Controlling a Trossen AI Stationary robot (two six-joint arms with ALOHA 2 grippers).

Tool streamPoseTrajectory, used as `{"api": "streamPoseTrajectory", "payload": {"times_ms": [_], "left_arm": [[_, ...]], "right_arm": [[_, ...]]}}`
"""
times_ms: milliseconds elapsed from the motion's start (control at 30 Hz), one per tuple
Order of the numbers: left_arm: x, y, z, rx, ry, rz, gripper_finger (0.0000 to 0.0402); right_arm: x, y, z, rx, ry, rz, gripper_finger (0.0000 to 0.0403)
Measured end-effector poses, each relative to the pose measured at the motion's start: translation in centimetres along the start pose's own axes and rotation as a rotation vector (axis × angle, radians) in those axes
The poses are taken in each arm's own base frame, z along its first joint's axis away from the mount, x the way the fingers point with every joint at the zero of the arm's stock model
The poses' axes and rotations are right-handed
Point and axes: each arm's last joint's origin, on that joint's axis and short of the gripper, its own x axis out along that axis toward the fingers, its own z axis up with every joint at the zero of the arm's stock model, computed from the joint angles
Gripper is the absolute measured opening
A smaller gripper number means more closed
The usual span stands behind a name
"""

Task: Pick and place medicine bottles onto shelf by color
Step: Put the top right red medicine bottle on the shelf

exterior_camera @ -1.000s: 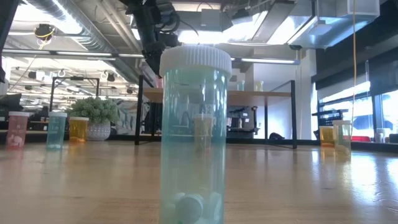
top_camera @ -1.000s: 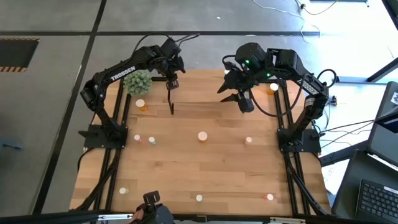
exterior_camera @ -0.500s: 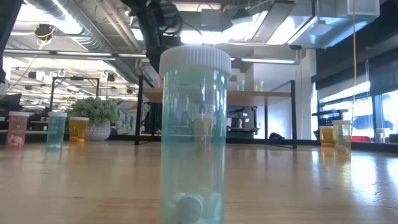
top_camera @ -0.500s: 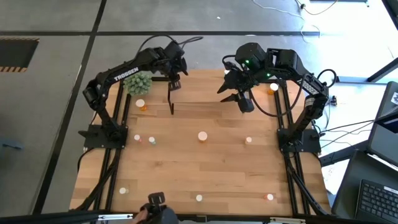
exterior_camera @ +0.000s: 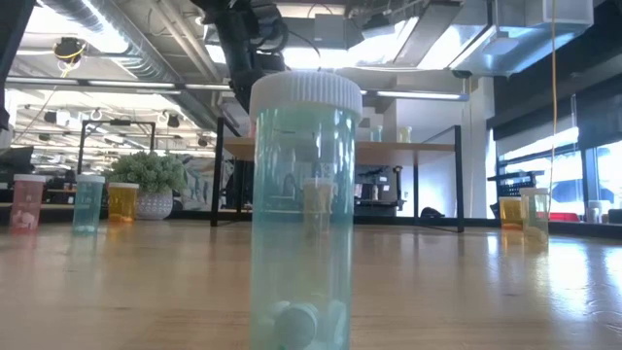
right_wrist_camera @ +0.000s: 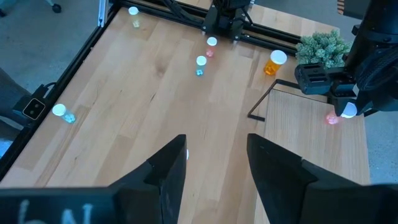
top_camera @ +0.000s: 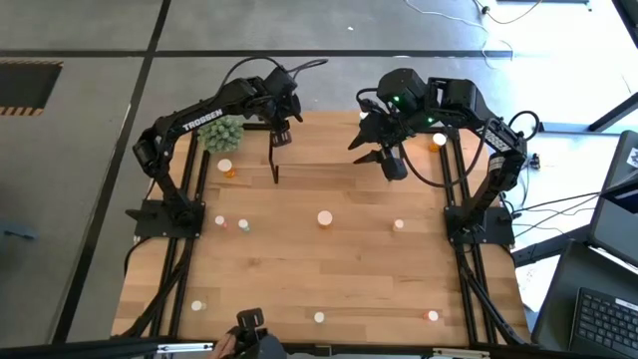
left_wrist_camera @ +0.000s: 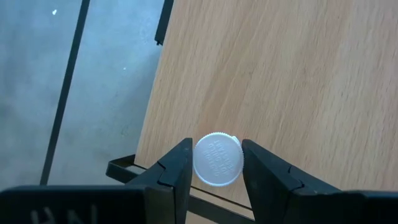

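My left gripper [top_camera: 282, 122] is over the far left corner of the shelf [top_camera: 334, 150], a light-wood board on a black frame, shut on a pink-red bottle with a white cap [left_wrist_camera: 217, 160]. The right wrist view shows that bottle [right_wrist_camera: 339, 116] below the left fingers. My right gripper [top_camera: 382, 155] hangs open and empty above the shelf's right half. Other small bottles stand upright on the tabletop, among them an orange one [top_camera: 225, 168], a pink one [top_camera: 220, 221], a greenish one [top_camera: 243, 226] and a bigger one [top_camera: 325, 217]. My left gripper pinches the pink-red bottle between its two fingers [left_wrist_camera: 177, 169] at the cap's sides [left_wrist_camera: 200, 163], coming from above and pointing down. The bottle stays upright under the fingers. Whether its base touches the shelf board, I cannot tell.
A spiky green plant [top_camera: 219, 131] stands at the table's far left corner beside the shelf. An orange bottle [top_camera: 439, 140] is at the shelf's right end. A teal bottle [exterior_camera: 304, 214] stands close before the low camera. More bottles line the near edge [top_camera: 319, 318].
My left gripper has shifted a little toward the table's right, carrying the bottle with it. The right arm has kept still.
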Motion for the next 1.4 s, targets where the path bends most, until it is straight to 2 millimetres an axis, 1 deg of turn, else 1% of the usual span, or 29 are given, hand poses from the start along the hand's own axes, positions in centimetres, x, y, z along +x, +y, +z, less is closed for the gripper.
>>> {"api": "streamPoseTrajectory", "payload": {"times_ms": [167, 467, 1067, 1400], "left_arm": [[-0.01, 0.02, -0.02, -0.020, 0.004, 0.007, 0.0120], [0.04, -0.03, -0.18, -0.059, 0.018, 0.007, 0.0139], [0.03, 0.04, -0.13, -0.078, 0.017, 0.022, 0.0140], [-0.72, -0.21, 0.07, -0.071, -0.004, 0.035, 0.0140]], "right_arm": [[0.00, 0.00, 0.00, 0.000, 0.000, 0.000, 0.0172], [0.00, 0.00, 0.00, 0.000, 0.000, 0.000, 0.0172], [0.00, 0.00, 0.00, 0.000, 0.000, 0.000, 0.0172], [0.00, 0.00, 0.00, 0.000, 0.000, 0.000, 0.0172]]}}
